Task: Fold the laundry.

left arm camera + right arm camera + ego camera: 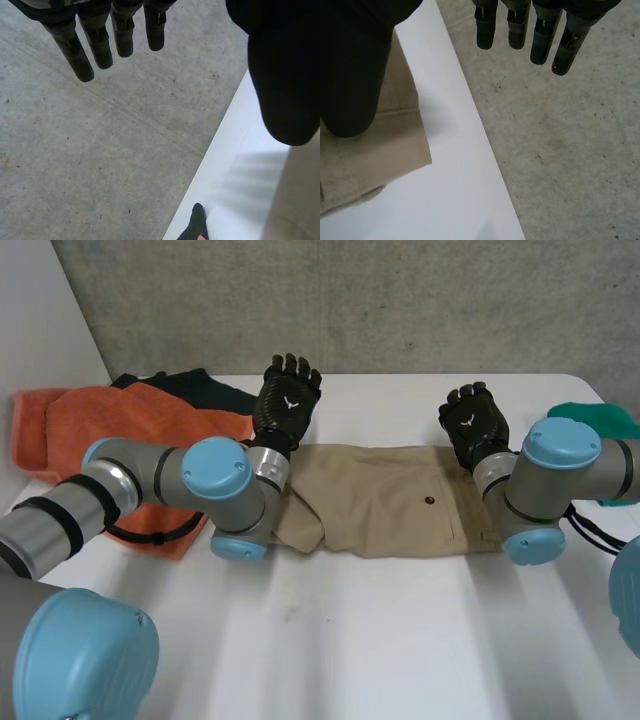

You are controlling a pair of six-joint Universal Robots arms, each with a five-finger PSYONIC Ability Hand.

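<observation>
Folded beige trousers (390, 502) lie flat across the middle of the white table (350, 640), with a small dark button on top. My left hand (287, 400) is raised over their left end, fingers straight and spread, holding nothing. My right hand (473, 422) stands open over their right end, also holding nothing. In the left wrist view the straight fingers (100, 45) point past the table's far edge, the thumb (285, 75) apart beside them and the beige cloth (300, 200) below it. In the right wrist view the thumb (350, 75) hangs over a corner of the trousers (370, 155), the fingers (540, 35) straight beyond the edge.
An orange cloth (110, 430) lies at the table's left, with a dark garment (190, 385) behind it. A green cloth (600, 420) sits at the far right edge. Behind the table a grey concrete surface (100, 150) shows beyond its far edge.
</observation>
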